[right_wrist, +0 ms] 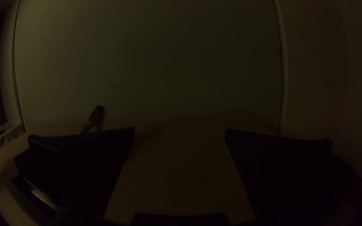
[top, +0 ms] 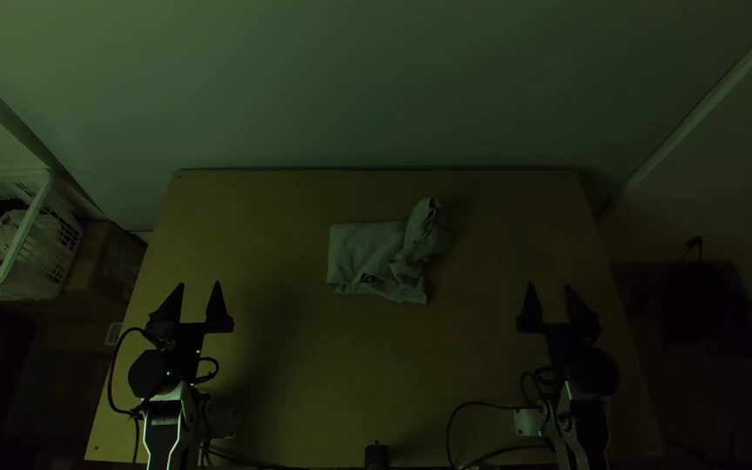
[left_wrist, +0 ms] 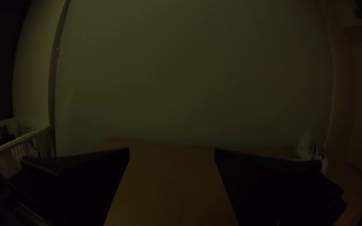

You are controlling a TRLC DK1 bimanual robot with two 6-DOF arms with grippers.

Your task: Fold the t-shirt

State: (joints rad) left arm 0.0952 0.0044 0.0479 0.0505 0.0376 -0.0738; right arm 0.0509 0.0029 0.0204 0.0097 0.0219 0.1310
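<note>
T-shirt (top: 363,248) partly bunched on table (top: 480,365), left claw (top: 198,283) and right claw (top: 549,284) wide open, empty, arms (top: 164,435) pointing forward, well apart

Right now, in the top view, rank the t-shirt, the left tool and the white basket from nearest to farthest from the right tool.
From the right tool:
1. T-shirt, to its left, near the middle of the table.
2. Left tool, over the table's left side.
3. White basket, beyond the table's left edge.

The silver-grey left arm (top: 164,438), at 7 o'clock, has a round black joint housing (top: 148,375), small green lights (top: 198,352) and black cables (top: 110,383). The right arm (top: 574,438), at 5 o'clock, carries a white block (top: 528,423).
</note>
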